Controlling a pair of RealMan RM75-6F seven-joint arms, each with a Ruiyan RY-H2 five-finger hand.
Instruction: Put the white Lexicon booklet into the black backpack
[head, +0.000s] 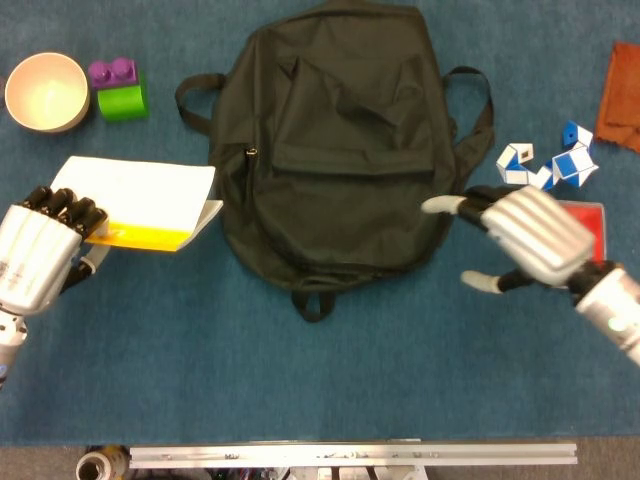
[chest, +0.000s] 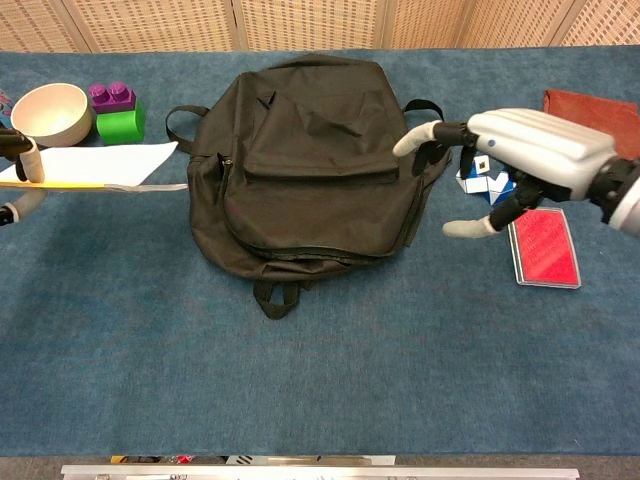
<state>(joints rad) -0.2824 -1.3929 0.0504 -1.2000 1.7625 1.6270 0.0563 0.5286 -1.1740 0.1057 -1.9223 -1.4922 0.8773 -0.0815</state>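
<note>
The black backpack (head: 335, 140) (chest: 310, 160) lies flat in the middle of the blue table, its zips looking closed. The white booklet (head: 140, 195) (chest: 95, 165) with a yellow edge is lifted off the table to the left of the backpack. My left hand (head: 40, 255) (chest: 12, 170) grips it at its left end, mostly outside the chest view. My right hand (head: 525, 235) (chest: 525, 150) hovers by the backpack's right side, fingers spread toward it and holding nothing.
A cream bowl (head: 45, 92) and a green and purple block (head: 120, 90) sit at the far left. A blue and white twist puzzle (head: 550, 165), a red case (chest: 545, 245) and a rust cloth (chest: 590, 105) lie on the right, partly behind my right hand.
</note>
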